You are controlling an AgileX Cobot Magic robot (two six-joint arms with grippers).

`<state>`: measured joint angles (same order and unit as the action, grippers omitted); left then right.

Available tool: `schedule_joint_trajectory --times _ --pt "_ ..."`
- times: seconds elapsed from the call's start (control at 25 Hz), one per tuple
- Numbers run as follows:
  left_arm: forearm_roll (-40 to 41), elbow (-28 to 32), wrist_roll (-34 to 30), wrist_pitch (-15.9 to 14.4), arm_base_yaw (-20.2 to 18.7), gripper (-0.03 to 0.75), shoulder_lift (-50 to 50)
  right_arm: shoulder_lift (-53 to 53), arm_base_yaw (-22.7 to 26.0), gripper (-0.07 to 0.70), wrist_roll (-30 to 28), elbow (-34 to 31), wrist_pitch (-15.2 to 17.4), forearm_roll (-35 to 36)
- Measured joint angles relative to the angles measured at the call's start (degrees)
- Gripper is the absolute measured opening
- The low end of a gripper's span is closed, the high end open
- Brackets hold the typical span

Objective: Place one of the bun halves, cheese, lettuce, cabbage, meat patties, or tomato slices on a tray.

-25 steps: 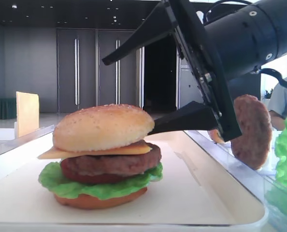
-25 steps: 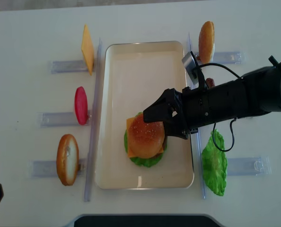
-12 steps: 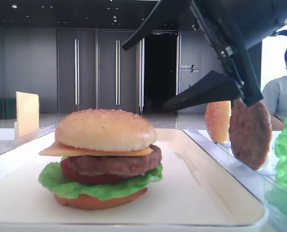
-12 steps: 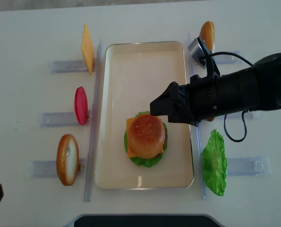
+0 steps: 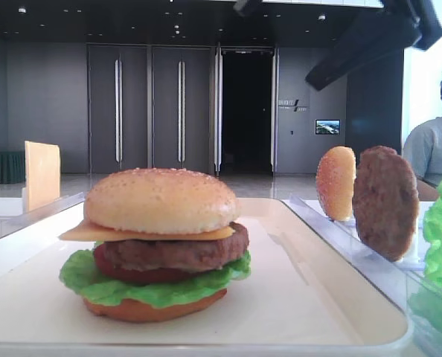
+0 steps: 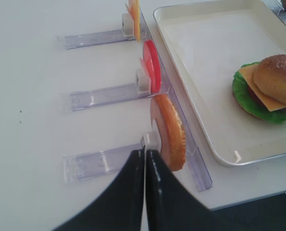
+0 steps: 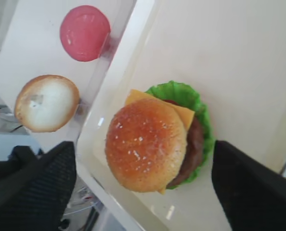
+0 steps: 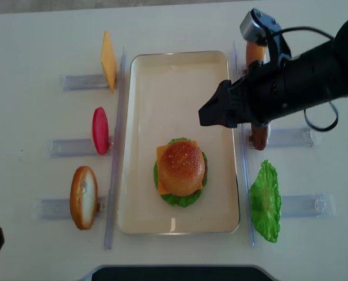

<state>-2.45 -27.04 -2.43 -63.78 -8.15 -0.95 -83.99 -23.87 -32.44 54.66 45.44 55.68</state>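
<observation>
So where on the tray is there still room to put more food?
The tray is bare across its far half, between the burger and the far rim. Thin bare strips flank the burger. The tray's outer edges are crowded by clear holders with spare food.

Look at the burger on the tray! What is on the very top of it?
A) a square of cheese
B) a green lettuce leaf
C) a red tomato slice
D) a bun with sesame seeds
D: the sesame bun top caps the stack on the tray, with the cheese and the lettuce showing below it.
</observation>
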Motion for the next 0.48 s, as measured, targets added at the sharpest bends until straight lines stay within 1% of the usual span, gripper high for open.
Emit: schedule_joint_trajectory --times 0.08,0.16,0.24,0.28,0.36,0.48 --pt "0.00 0.00 0.00 0.00 0.00 -0.001 0.00 1.51 0.00 0.577 7.12 3.88 0.24 -10.77" --pt "0.00 0.00 0.00 0.00 0.00 -0.001 0.00 2.43 0.00 0.577 16.57 7.58 2.08 -20.83" --pt "0.00 0.00 0.00 0.00 0.00 -0.001 0.00 2.69 0.00 0.577 22.74 11.12 5.22 -30.48" --pt "0.00 0.00 0.00 0.00 0.00 -0.001 0.00 2.74 0.00 0.577 26.22 12.81 7.04 -33.95" --pt "0.00 0.00 0.00 0.00 0.00 -0.001 0.00 2.75 0.00 0.577 30.73 15.67 9.90 -41.26" --pt "0.00 0.00 0.00 0.00 0.00 -0.001 0.00 2.75 0.00 0.577 36.39 20.31 14.63 -49.41"
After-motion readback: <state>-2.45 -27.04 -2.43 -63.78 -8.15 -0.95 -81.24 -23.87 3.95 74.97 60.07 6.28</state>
